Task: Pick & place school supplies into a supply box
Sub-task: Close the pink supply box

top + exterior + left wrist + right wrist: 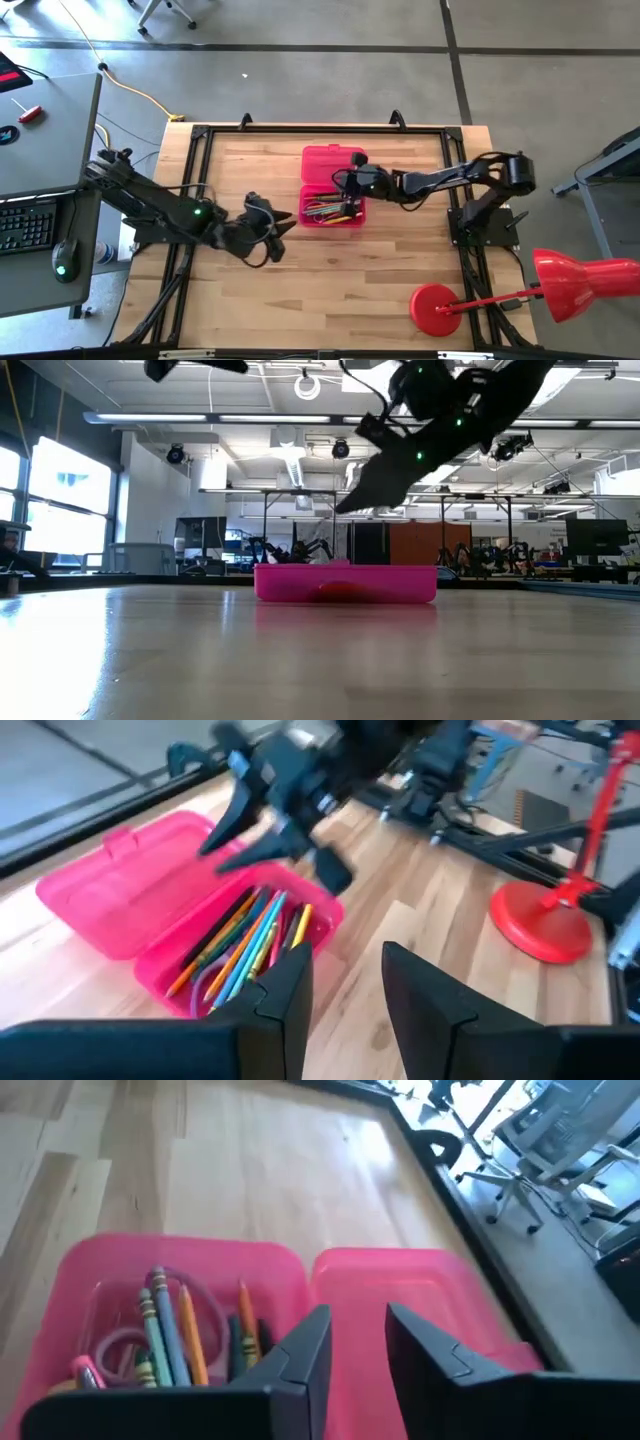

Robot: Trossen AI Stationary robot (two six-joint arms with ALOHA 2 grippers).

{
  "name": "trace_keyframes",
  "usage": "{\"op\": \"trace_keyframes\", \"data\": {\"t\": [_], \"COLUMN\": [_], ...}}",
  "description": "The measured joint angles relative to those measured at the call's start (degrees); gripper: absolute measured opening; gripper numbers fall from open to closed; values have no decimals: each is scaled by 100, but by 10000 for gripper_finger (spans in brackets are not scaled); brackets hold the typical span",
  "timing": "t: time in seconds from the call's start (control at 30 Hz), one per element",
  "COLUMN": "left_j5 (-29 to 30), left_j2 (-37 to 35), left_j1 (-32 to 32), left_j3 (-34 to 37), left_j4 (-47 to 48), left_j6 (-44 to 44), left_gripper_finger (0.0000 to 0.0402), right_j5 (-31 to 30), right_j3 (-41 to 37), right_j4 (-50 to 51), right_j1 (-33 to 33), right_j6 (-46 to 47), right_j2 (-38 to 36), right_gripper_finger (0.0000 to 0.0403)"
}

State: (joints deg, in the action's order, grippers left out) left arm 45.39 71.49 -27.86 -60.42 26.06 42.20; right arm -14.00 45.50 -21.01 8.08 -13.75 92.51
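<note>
Left pincer (285,222) hangs above bare worktop (380,270) left of the supply box (333,187), fingers parted, nothing held. Supply box mid-worktop, lid flung open toward the far edge; pencils and pens (334,210) lie inside the tray. Right pincer (345,183) hovers over the box, fingers slightly apart, empty. Red lamp (436,308) at near right corner.

You're getting open table (250,280) all around; the right gripper (352,181) is hovering over the supply box (332,186), blocking access from above.
</note>
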Motion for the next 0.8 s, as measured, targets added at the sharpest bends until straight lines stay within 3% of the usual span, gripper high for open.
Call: {"op": "trace_keyframes", "data": {"t": [0.13, 0.27, 0.4, 0.6, 0.8], "left_j5": [-212, -513, -917, -2168, -2613], "left_j2": [482, 899, 1293, 1905, 2447], "left_j1": [365, 791, 1262, 1843, 1925], "left_j3": [0, 0, -4, -7, 0], "left_j4": [0, 33, 10, -281, -285], "left_j6": [181, 172, 180, 182, 233], "left_gripper_finger": [126, 69, 13, 27, 17], "right_j5": [-160, -646, -568, 554, 1287], "right_j3": [139, 148, 146, 144, 144], "right_j4": [635, 1213, 1752, 1943, 1843], "right_j1": [194, 610, 1203, 2246, 2893], "right_j6": [43, 308, 834, 1741, 2590], "right_j2": [-548, -990, -1152, -1036, -644], "right_gripper_finger": [53, 9, 7, 1, 1]}}
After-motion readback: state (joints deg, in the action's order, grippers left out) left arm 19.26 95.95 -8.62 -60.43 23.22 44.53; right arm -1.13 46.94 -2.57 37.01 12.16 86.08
